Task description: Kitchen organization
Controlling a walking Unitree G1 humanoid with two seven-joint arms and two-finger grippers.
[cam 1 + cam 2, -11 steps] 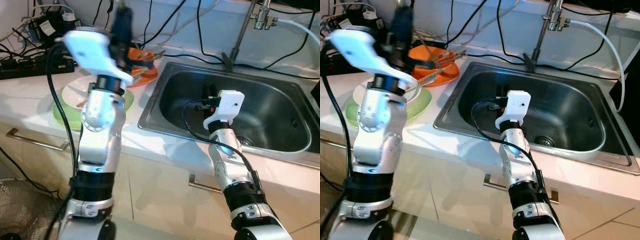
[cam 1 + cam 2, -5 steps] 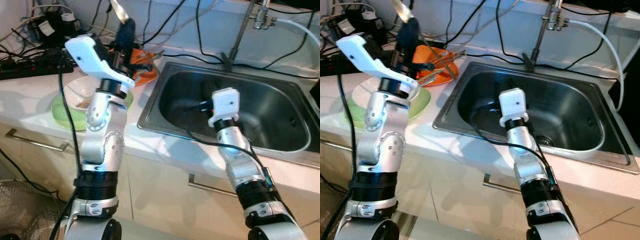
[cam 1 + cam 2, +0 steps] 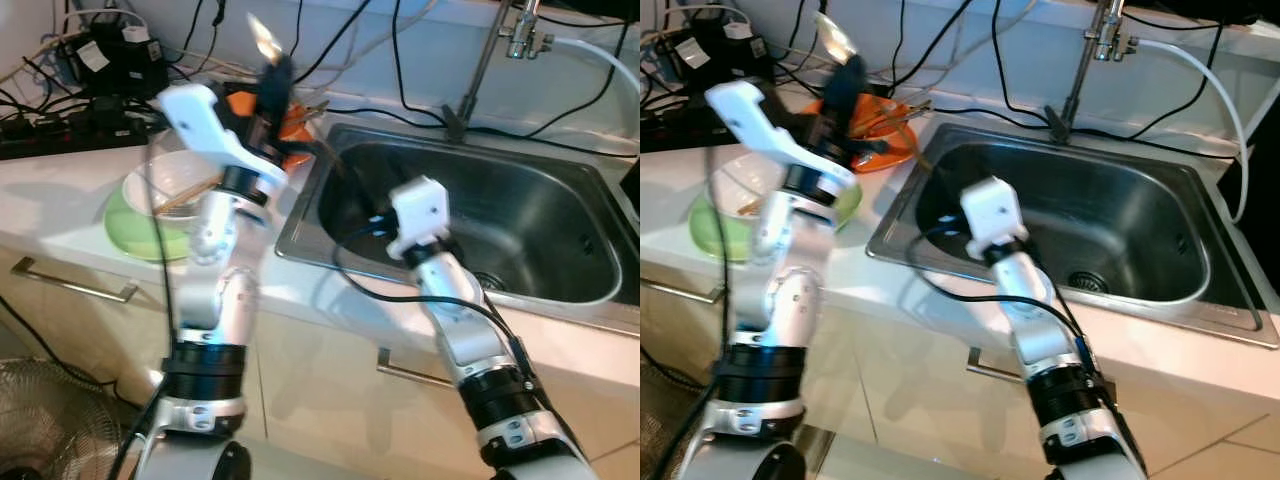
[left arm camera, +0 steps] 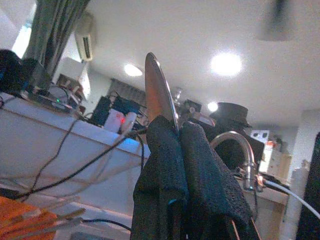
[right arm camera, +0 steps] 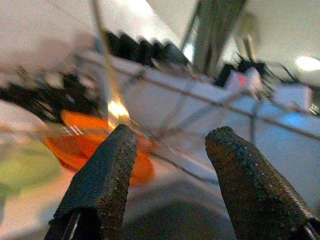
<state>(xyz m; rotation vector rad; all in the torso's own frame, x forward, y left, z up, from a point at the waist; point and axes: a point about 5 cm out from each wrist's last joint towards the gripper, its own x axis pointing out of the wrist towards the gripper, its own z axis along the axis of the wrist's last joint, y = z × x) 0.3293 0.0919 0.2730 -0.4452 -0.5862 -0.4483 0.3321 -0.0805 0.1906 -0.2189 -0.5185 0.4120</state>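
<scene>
I have the left gripper (image 4: 182,145) clamped shut on a metal spoon (image 4: 157,90), pinching it at the neck so the bowl sticks straight up above the fingertips. Taking the steel sink (image 3: 590,290) as my landmark, that gripper is raised above the counter just beside the sink's left rim, over the orange plate (image 3: 895,145) with the chopsticks (image 3: 890,115) lying across it. Further from the sink on that same side sits the green plate (image 3: 125,215) with a white bowl (image 3: 170,175) on it.

The right gripper (image 5: 167,145) has its fingers spread apart with nothing between them; it is above the sink's left half, pointing across the rim toward the orange plate and the spoon.

My judgement is that I am carrying the spoon toward the sink, or possibly toward a handover to the right gripper; the frames cannot settle which. Either way, I want to move slowly: the grip is narrow and right by the bowl, so a quick swing could let the spoon pivot or slip. I should keep it upright, clear the sink rim and the black cables (image 3: 400,110) draped behind it, and lower before releasing. If handing over, the right fingers must close on the handle below mine before I let go.
</scene>
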